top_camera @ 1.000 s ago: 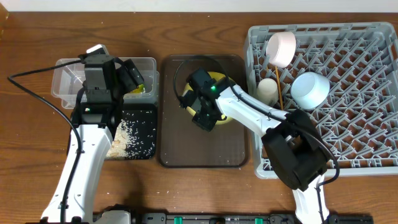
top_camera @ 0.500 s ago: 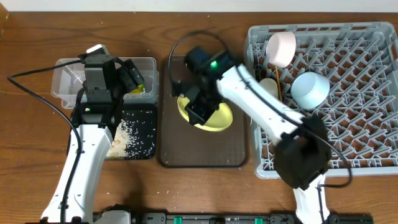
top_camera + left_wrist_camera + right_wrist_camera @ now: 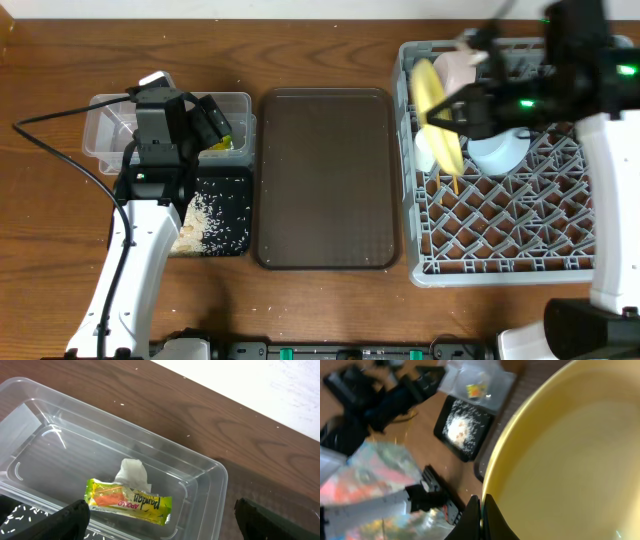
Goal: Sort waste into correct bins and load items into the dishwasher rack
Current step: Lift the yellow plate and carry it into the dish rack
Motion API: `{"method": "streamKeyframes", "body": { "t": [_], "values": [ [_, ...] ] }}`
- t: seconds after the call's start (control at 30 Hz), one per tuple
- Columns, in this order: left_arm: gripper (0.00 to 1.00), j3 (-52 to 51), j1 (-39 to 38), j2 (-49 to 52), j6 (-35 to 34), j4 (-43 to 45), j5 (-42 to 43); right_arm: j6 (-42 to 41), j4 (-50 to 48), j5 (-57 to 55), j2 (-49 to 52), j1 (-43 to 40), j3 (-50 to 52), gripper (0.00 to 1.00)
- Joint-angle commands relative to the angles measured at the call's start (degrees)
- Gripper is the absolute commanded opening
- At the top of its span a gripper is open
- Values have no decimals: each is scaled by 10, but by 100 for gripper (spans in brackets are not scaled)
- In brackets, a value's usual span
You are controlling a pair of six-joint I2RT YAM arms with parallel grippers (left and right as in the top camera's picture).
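Note:
My right gripper [image 3: 462, 112] is shut on the rim of the yellow-green plate [image 3: 438, 115], holding it on edge above the left side of the grey dishwasher rack [image 3: 520, 250]; the plate fills the right wrist view [image 3: 570, 460] with the fingers [image 3: 481, 515] pinching its rim. The light blue bowl [image 3: 497, 150], pinkish bowl [image 3: 455, 70], white cup [image 3: 424, 150] and chopsticks [image 3: 453, 183] are in the rack. My left gripper [image 3: 160, 520] is open above the clear tub [image 3: 210, 480], which holds the wrapper [image 3: 129, 501] and tissue [image 3: 133, 472]. Rice [image 3: 210, 215] lies in the black tray [image 3: 240, 180].
The dark brown serving tray [image 3: 325, 180] lies between the bins and the rack. A black cable [image 3: 60, 140] runs from the left arm across the table at left. A few rice grains are scattered on the wood near the back edge.
My right gripper lifted the yellow-green plate off the brown serving tray and carried it right, tipped on edge, over the rack. The left arm has not moved.

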State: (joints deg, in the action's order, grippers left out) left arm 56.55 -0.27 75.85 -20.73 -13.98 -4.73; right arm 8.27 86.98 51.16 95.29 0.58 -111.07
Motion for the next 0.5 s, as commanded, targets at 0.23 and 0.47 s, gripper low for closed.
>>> {"method": "streamKeyframes", "body": {
  "t": [0.23,0.47],
  "values": [
    [95,10,1,-2,6,-1,-7,29,-15,120,6,-126,202,2],
    [95,10,1,-2,6,-1,-7,57,-69,194,6,-142,321,1]
  ]
}}
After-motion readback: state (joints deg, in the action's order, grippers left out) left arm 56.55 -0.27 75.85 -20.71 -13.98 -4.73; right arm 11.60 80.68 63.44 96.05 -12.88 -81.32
